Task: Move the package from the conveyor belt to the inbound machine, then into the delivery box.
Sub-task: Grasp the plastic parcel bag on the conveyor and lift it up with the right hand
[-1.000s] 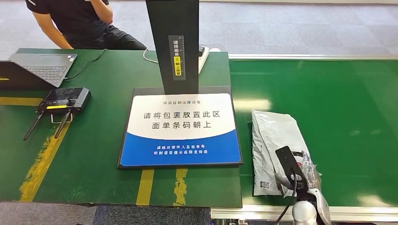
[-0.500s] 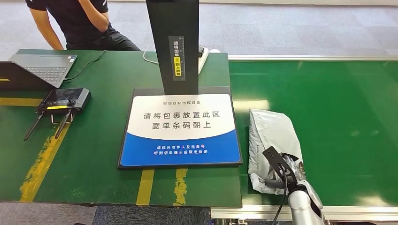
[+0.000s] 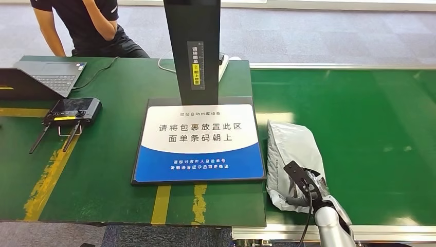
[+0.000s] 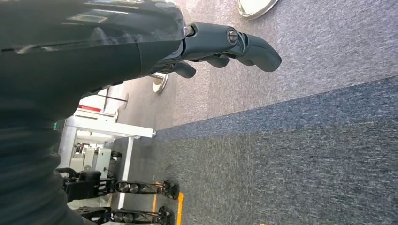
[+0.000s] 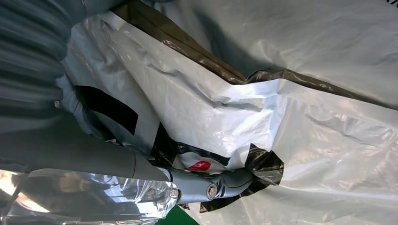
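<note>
We see the package (image 3: 294, 157), a grey-white plastic mailer bag, lying on the green conveyor belt (image 3: 370, 123) just right of the edge where the belt meets the green table (image 3: 103, 154). Its long axis runs away from the robot toward the far side of the belt, leaning a little to the left at the far end, and that far end is rounded and puffed while the near end is crumpled under our right hand (image 3: 308, 188). In the head view we make out the hand's dark back and wrist sitting on the near end of the bag, but not how the fingers lie. The right wrist view supplies that: the right hand (image 5: 206, 187) has its thick grey thumb pressed into the creased film, the plastic bunched up around it beside black printed patches and a small red mark, so we read the hand as gripping the package. The left wrist view shows the left hand (image 4: 225, 44) over grey carpet, holding nothing, its dark fingers loosely bent and apart. On the table, just left of the package, the inbound machine (image 3: 199, 141) has a flat white and blue pad with Chinese lettering and a dark upright post rising from its far edge. Further left lie a black controller (image 3: 72, 110) with two antennas and a laptop (image 3: 43, 77), and a person (image 3: 87, 25) in black sits behind the table.
</note>
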`<act>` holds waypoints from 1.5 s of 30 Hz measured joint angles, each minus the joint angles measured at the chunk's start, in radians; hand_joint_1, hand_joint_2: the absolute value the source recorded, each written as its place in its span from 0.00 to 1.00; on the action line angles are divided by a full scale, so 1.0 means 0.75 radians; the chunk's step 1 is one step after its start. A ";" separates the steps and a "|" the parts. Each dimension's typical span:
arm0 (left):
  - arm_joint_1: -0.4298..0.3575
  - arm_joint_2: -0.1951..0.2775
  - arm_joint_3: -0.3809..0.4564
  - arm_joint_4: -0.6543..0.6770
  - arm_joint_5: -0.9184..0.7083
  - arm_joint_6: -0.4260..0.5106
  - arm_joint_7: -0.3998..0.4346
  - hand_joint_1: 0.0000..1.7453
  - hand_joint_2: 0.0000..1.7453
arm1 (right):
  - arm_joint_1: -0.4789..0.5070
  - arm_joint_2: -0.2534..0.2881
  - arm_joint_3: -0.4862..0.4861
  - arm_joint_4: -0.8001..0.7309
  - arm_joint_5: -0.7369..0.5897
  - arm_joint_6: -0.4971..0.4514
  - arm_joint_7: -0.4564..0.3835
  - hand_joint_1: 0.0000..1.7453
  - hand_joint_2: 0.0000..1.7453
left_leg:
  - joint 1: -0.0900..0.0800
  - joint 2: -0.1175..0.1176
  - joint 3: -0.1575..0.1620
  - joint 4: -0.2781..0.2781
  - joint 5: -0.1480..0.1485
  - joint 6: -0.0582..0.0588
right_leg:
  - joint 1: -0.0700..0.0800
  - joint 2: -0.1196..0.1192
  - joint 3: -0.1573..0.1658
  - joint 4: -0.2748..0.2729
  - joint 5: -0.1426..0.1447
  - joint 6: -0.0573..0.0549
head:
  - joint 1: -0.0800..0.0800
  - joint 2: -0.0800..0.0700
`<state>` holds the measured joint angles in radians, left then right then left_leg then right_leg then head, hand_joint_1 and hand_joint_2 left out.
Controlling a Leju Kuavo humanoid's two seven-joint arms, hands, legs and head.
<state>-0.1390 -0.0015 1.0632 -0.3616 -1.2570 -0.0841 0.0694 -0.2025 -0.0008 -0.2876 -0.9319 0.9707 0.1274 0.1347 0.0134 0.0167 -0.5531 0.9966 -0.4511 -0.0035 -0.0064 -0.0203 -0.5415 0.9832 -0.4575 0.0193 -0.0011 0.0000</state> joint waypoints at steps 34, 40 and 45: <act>0.008 -0.010 0.000 0.001 0.027 -0.009 -0.006 0.00 1.00 | 0.098 0.056 -0.001 -0.215 -0.095 -0.315 -0.113 1.00 1.00 | 0.000 -0.003 -0.011 0.000 -0.003 0.004 | 0.000 -0.002 -0.006 -0.002 -0.003 0.004 | 0.000 0.000; 0.015 -0.013 0.000 0.001 0.025 -0.007 -0.019 0.00 1.00 | 0.134 0.101 -0.030 -0.412 -0.194 -0.481 -0.291 1.00 1.00 | 0.000 -0.003 -0.014 0.000 -0.004 0.004 | -0.001 -0.002 -0.009 -0.002 -0.003 0.004 | 0.000 0.000; 0.016 -0.014 0.000 0.001 0.023 -0.004 -0.026 0.00 1.00 | 0.149 0.132 -0.035 -0.556 -0.275 -0.624 -0.439 1.00 1.00 | 0.000 -0.003 -0.015 0.000 -0.004 0.004 | 0.000 -0.001 -0.011 -0.001 -0.003 0.004 | 0.000 0.000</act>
<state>-0.1270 -0.0122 1.0632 -0.3613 -1.2394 -0.0868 0.0498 -0.0909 0.0982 -0.3141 -1.3487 0.7645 -0.3403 -0.1943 0.0131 0.0144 -0.5646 0.9967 -0.4538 -0.0006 -0.0067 -0.0214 -0.5494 0.9821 -0.4596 0.0226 -0.0011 0.0000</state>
